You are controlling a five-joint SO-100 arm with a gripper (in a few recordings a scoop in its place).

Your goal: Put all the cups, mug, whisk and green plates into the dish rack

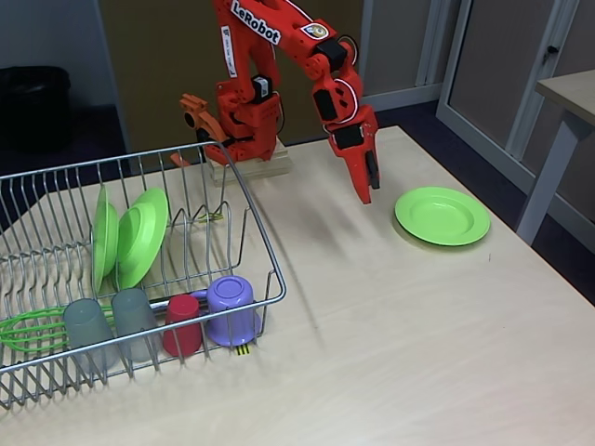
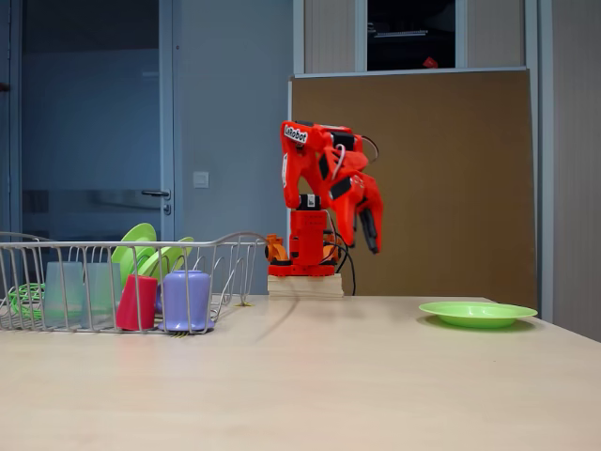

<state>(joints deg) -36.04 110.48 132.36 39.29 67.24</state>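
so, gripper (image 1: 367,190): red, hanging in the air above the tabletop, fingers pointing down and partly open, holding nothing
dish rack (image 1: 265,243): at the tabletop's left edge in a fixed view
green plates: two (image 1: 130,234) standing on edge in the rack's back rows; one (image 1: 442,216) flat near the right edge, just right of the gripper
cups: two grey (image 1: 88,330), one red (image 1: 182,323), along the rack's front
mug (image 1: 231,307): upside down at the rack's front right corner
whisk (image 1: 28,330): lying at the rack's front left
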